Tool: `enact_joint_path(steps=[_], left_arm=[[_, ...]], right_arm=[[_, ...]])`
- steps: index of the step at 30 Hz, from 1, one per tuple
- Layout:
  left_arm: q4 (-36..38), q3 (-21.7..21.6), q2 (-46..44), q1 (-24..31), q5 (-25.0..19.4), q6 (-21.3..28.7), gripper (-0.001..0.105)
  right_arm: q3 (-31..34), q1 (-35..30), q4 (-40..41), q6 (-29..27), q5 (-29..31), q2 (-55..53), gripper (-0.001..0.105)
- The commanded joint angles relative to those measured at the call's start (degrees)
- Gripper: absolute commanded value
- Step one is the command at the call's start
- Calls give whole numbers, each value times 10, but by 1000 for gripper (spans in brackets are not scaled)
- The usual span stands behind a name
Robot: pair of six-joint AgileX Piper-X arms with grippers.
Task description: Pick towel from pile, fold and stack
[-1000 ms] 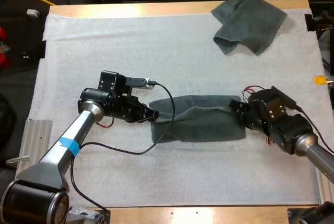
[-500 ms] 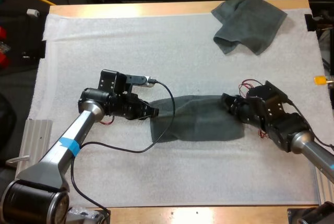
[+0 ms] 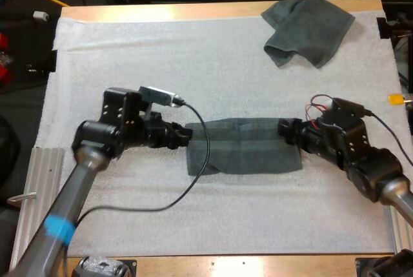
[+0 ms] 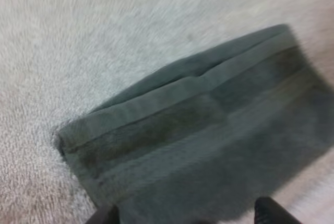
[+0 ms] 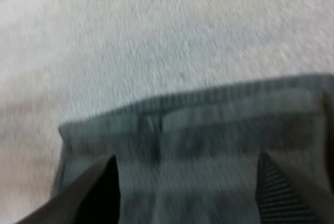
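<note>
High view is showing the left arm (image 3: 97, 151) reaching in from the bench's (image 3: 161, 11) near left corner over the white mat (image 3: 129, 64). The left jaws are sitting well above the left end of the folded towel (image 3: 242, 154). That towel is lying flat as a long dark grey-green band around the middle of the mat, somewhat nearer the bench's near edge than its far edge, with a fold line running along its length.

Left wrist view is showing the folded towel (image 4: 209, 145) spreading away over the mat (image 4: 78, 36). Two black fingertips (image 4: 269, 211) are standing wide apart at its near end. They are pressing on nothing, and the left jaws are standing about half open.

At the towel's right end, the right arm (image 3: 361, 161) is coming in from the bench's right edge, and the right jaws are pointing at that end. Right wrist view is showing its fingers (image 5: 99, 187) standing far apart on either side of the towel's end (image 5: 209, 145), clear of the cloth and holding nothing.

Near the bench's far right corner, a crumpled towel (image 3: 306, 30) is lying on the mat, well apart from both arms.
</note>
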Motion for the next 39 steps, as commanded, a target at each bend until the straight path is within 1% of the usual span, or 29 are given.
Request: enact_joint_path(steps=[1,4,6,7,8,10,11,13,17,20,23,27,29,36,39], left_arm=[[15,-1,-24,0,4,2,52],[50,-1,-89,0,12,-3,52],[73,-1,-136,0,20,-19,54],[83,-1,-155,0,26,-28,58],[96,-1,-181,0,33,-38,64],[113,-1,-220,0,40,-51,70],[126,-1,-243,0,42,-61,71],[147,-1,-271,0,42,-77,70],[190,-1,-336,0,42,-108,70],[204,-1,-373,0,42,-126,70],[209,-1,-391,0,42,-132,70],[210,-1,-394,0,42,-144,70],[210,-1,-394,0,42,-144,70],[210,-1,-394,0,42,-149,70],[210,-1,-394,0,55,-151,70]], right_arm=[[-1,-4,26,-16,-6,-13,55],[-1,-4,90,-48,-6,-57,55],[-2,-4,131,-61,-6,-83,56],[-5,-4,153,-68,-6,-95,57],[-10,-4,186,-79,-5,-107,60],[-18,-4,226,-100,-2,-122,66],[-26,-4,253,-118,-1,-131,69],[-39,-4,290,-138,2,-140,70],[-66,-4,350,-153,17,-150,70],[-71,-4,354,-157,43,-150,70],[-71,-4,350,-159,62,-140,70],[-71,-13,346,-160,62,-108,70],[-71,-35,335,-167,56,-82,70],[-71,-134,293,-213,-9,-1,70],[-69,-184,276,-233,-67,42,70]])
